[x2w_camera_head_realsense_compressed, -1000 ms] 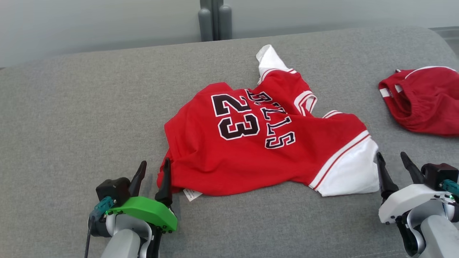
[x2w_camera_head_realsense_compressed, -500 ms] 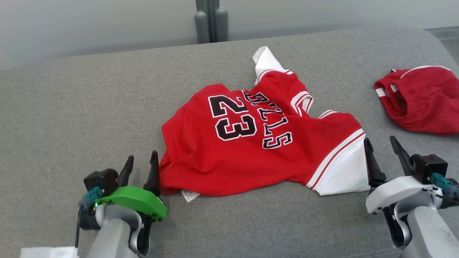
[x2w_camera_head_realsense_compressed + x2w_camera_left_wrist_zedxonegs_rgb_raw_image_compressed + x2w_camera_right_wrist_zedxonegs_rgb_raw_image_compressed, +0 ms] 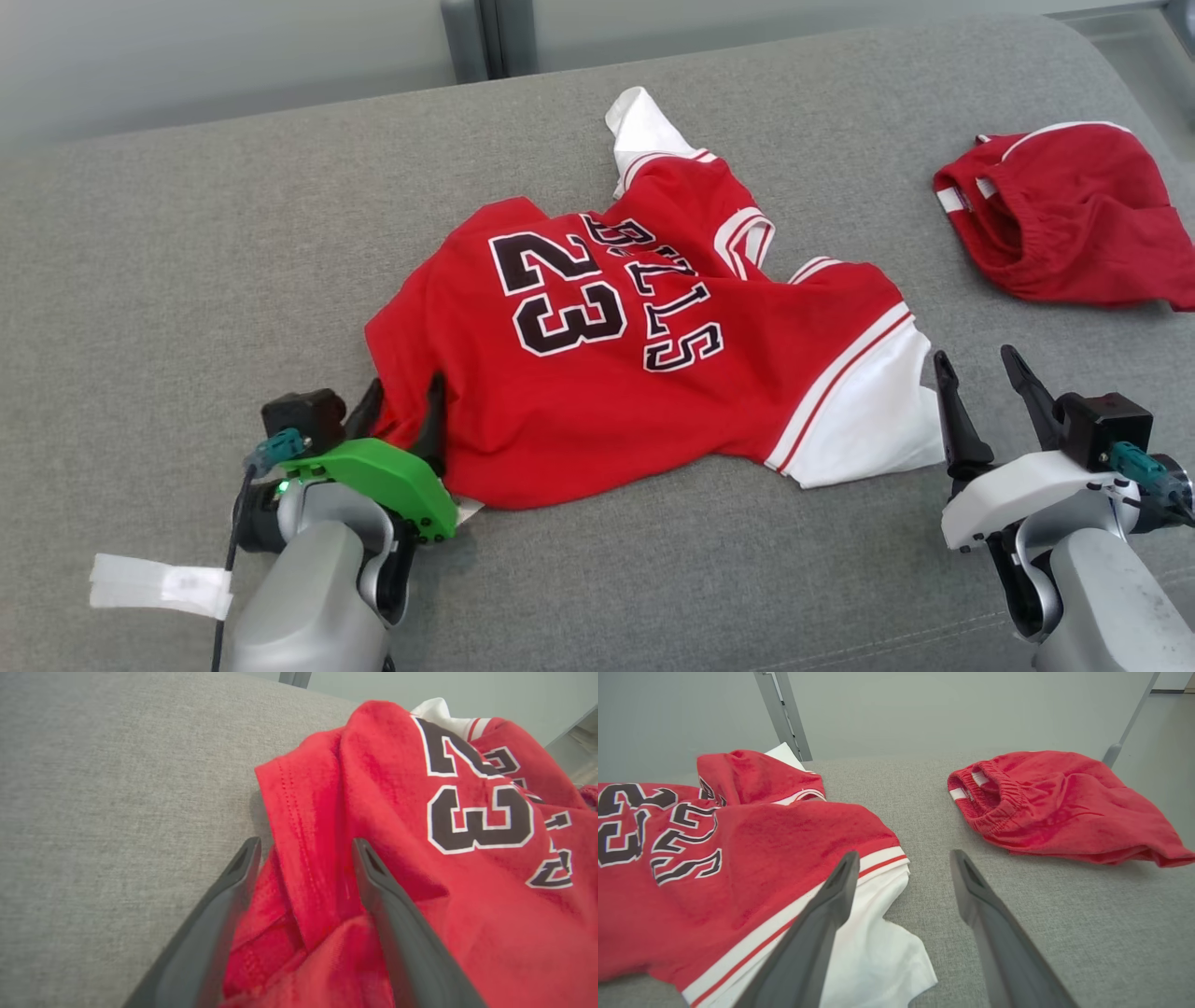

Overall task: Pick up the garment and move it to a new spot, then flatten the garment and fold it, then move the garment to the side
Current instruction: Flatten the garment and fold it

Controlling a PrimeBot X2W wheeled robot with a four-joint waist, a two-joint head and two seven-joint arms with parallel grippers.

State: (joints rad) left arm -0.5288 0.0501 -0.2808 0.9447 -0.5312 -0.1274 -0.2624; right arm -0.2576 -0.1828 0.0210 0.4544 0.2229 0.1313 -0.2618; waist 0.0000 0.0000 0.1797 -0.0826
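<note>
The garment [image 3: 607,373] is a red jersey with a black "23", white sleeves and striped trim, lying crumpled on the grey padded surface [image 3: 187,233]. My left gripper [image 3: 406,383] is at its near left corner. In the left wrist view the left gripper [image 3: 303,844] is open, its two fingers straddling a raised fold of the garment's [image 3: 420,788] red hem. My right gripper [image 3: 974,355] is open just right of the white sleeve. In the right wrist view the right gripper [image 3: 903,854] has its left finger over the garment's [image 3: 738,858] white sleeve edge and bare surface between the tips.
A second red piece, shorts [image 3: 1064,224] with an elastic waistband, lies at the far right, also seen ahead of the right gripper as shorts [image 3: 1055,798]. A white strip [image 3: 159,586] lies by the left forearm. Grey posts [image 3: 476,37] stand behind the surface's far edge.
The head view has shifted, sliding everything left and up. My left gripper has moved in from beside the hem, so its fingers now straddle the garment's corner. The right gripper stays beside the sleeve.
</note>
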